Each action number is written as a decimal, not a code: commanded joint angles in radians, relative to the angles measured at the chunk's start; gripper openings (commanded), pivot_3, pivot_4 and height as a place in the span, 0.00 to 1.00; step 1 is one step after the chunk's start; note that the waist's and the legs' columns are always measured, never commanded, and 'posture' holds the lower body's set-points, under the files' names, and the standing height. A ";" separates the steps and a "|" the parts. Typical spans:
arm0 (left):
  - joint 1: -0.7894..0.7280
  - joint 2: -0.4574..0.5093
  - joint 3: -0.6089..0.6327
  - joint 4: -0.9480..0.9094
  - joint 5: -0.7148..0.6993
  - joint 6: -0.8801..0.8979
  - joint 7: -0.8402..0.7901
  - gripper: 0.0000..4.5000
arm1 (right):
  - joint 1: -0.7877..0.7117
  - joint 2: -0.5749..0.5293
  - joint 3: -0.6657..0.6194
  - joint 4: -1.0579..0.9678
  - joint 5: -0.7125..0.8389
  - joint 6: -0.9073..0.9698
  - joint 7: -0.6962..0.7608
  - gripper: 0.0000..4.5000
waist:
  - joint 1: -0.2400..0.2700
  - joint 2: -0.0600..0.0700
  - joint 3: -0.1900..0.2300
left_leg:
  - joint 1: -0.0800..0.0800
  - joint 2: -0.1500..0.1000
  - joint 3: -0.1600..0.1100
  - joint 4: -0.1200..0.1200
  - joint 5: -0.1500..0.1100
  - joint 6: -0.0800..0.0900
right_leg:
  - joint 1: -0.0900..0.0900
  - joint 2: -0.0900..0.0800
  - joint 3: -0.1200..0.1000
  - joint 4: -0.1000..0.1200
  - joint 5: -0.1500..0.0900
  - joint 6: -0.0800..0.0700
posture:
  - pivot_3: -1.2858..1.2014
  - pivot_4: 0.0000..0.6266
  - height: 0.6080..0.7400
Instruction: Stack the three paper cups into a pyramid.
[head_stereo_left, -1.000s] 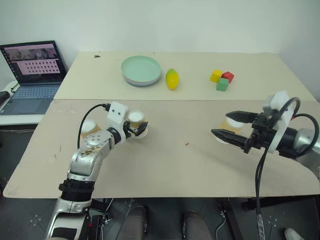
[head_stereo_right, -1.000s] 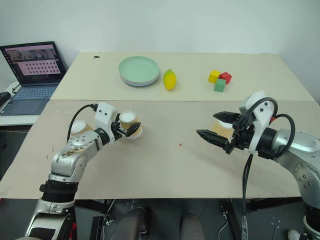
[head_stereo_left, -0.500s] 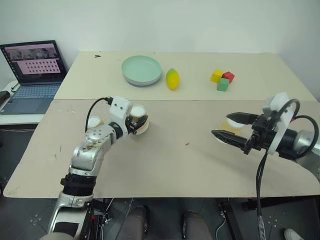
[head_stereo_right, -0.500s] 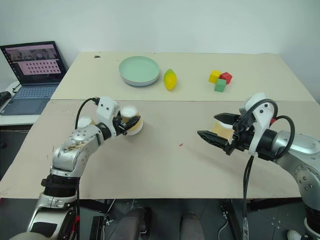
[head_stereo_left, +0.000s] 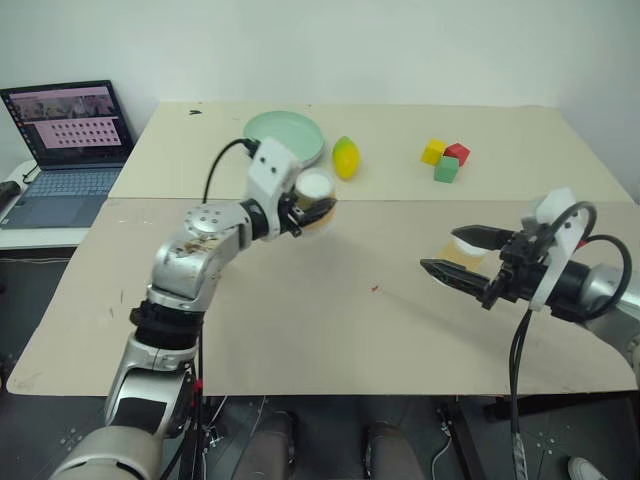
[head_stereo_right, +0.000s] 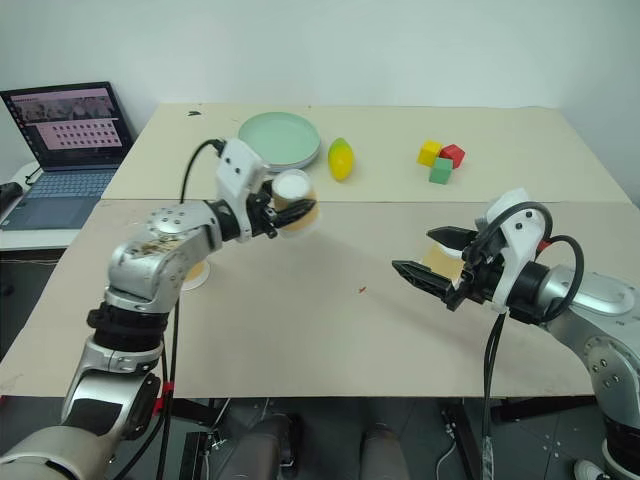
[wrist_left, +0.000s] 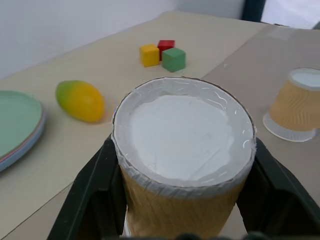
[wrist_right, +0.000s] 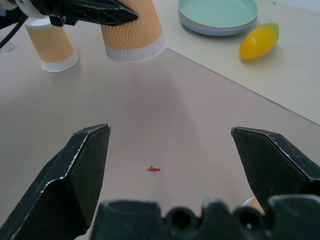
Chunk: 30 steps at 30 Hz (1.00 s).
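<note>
Left tool (head_stereo_left: 303, 208): clamped on an inverted paper cup (head_stereo_left: 314, 197), now lifted off the tabletop (head_stereo_left: 330, 320), carried toward 3 o'clock.
Right tool (head_stereo_left: 452, 253): jaws wide, empty, beside second cup (wrist_left: 295, 105).
Third cup (wrist_right: 50, 44): standing at 9 o'clock.
Meaning: base pair not yet formed.

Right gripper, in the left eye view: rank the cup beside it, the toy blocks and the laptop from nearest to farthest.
From the right gripper, jaws open:
1. The upside-down paper cup, right by its fingers on the near table.
2. The toy blocks, behind it on the far table.
3. The laptop, at the far left edge.
</note>
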 joint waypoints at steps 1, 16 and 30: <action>-0.090 -0.027 -0.028 0.154 0.035 -0.127 -0.082 0.54 | 0.010 0.016 -0.041 -0.052 0.007 -0.022 -0.032 1.00 | 0.000 -0.001 0.000 | 0.000 0.000 0.000 0.000 0.000 0.000 | 0.000 0.000 0.000 0.000 0.000 0.000 | 0.52 0.24 1.00; -0.270 -0.173 -0.069 0.667 0.100 -0.454 -0.399 0.54 | 0.107 0.048 -0.112 -0.159 0.027 -0.013 -0.143 1.00 | 0.001 -0.003 0.002 | -0.002 0.000 0.000 0.002 -0.001 0.002 | 0.000 0.000 -0.001 -0.001 0.000 0.001 | 0.52 0.24 1.00; -0.318 -0.278 -0.061 0.885 0.177 -0.581 -0.425 0.54 | 0.145 0.053 -0.135 -0.204 0.047 -0.014 -0.202 1.00 | 0.000 -0.003 0.002 | -0.003 0.000 0.000 0.003 -0.002 0.003 | 0.000 0.000 -0.001 -0.001 0.001 0.002 | 0.52 0.24 1.00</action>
